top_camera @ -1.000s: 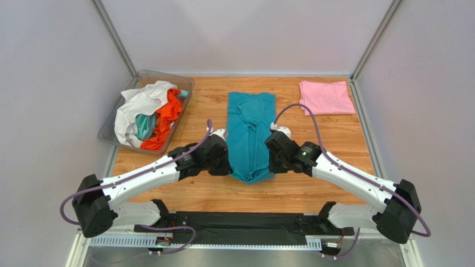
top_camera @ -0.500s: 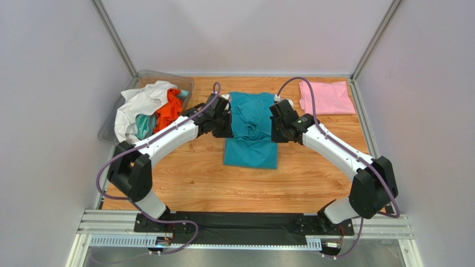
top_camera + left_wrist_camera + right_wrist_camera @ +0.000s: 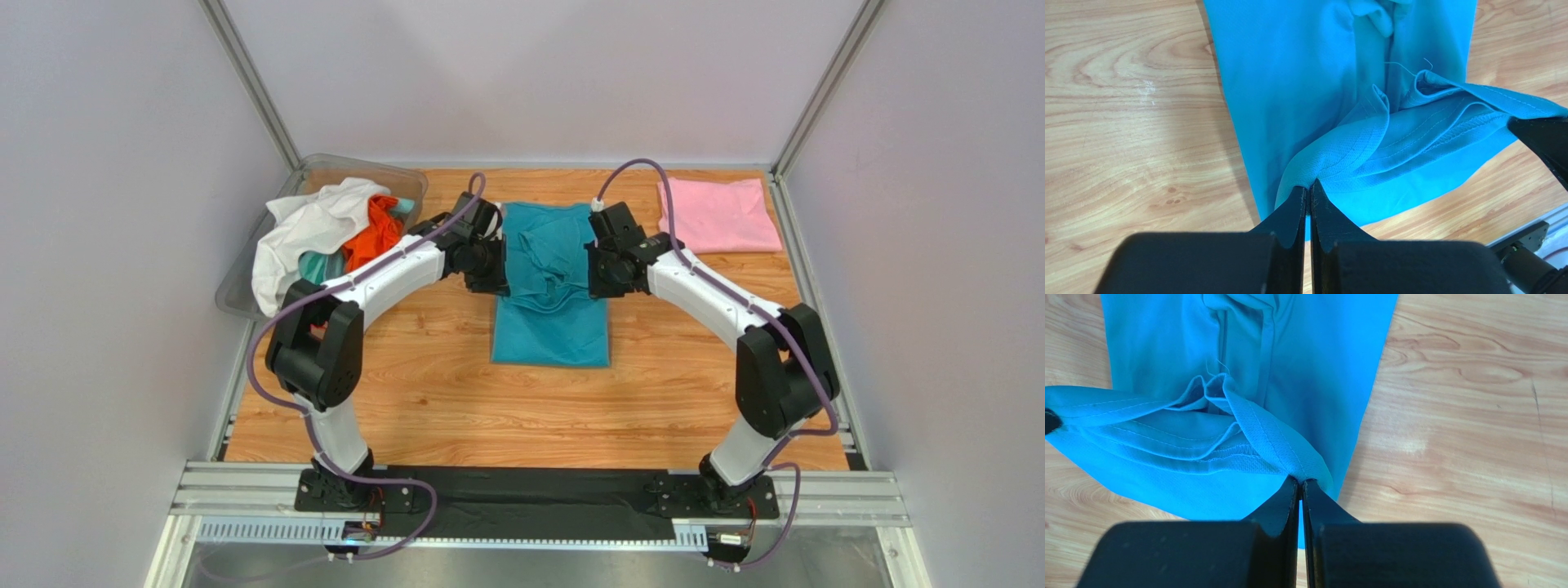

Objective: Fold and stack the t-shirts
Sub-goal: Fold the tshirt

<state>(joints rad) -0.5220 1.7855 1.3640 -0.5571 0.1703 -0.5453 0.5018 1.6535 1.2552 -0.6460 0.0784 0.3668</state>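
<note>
Your left gripper [image 3: 1309, 191] is pinched tight on one corner of the teal shirt [image 3: 551, 328]. Your right gripper [image 3: 1301, 482] is clamped on the opposite corner, with only cloth between its fingers. The shirt lies lengthwise in the middle of the table [image 3: 417, 392], narrowed to a strip. Its hem [image 3: 1419, 138] hangs lifted between the two grippers above the strip's middle, sagging into a few pleats. The pink shirt [image 3: 718, 214] sits folded at the far right corner, well apart, and the bin [image 3: 236, 292] of loose shirts is at the far left.

This looks like a partial fold that lays the hem on the strip's middle, nearly done. To do it well, draw the grippers slightly apart so the sag goes out of the hem. Hold them level with each other and lay the hem down across the strip's middle, about where it is now, so both corners arrive together. Come down low before letting go, or the cloth will likely flop and wrinkle. Watch that the lower layer does not drag; if it slides, lift a little. Match the side edges, then release both sides at once.
</note>
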